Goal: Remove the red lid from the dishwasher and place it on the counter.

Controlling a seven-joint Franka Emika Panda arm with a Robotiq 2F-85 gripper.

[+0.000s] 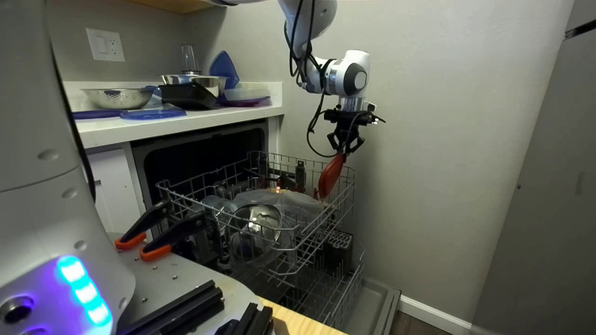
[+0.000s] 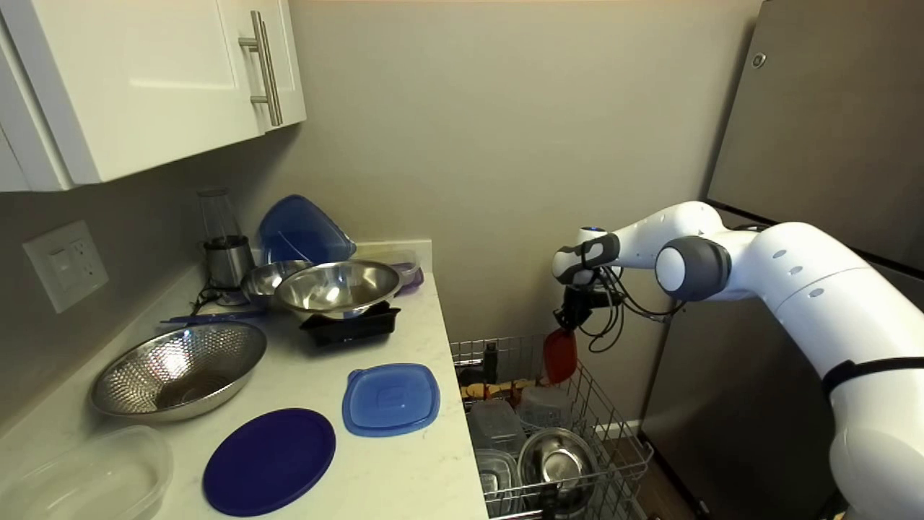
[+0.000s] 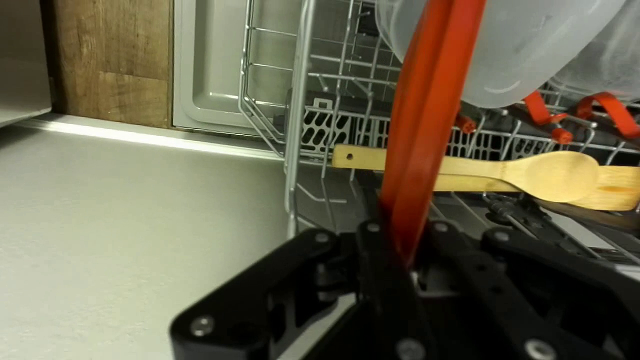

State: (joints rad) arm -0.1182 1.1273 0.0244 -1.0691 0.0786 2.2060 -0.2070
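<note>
At the bottom centre of the wrist view, we see the gripper (image 3: 406, 235) clamped on the red lid (image 3: 426, 127), which slants edge-on to the frame's top. Behind it, at the right, clear tubs (image 3: 525, 45) and a wooden spoon (image 3: 550, 175) rest in the wire rack (image 3: 299, 100) of the dishwasher (image 1: 205, 149) (whether the lid touches the wires, we cannot tell). The rack's rim runs left of the lid, then pale wall (image 3: 150, 225) takes the lower left. In an exterior view, white counter (image 2: 404, 477) shows between a blue lid (image 2: 392, 399) and the front edge, well left of the red lid.
</note>
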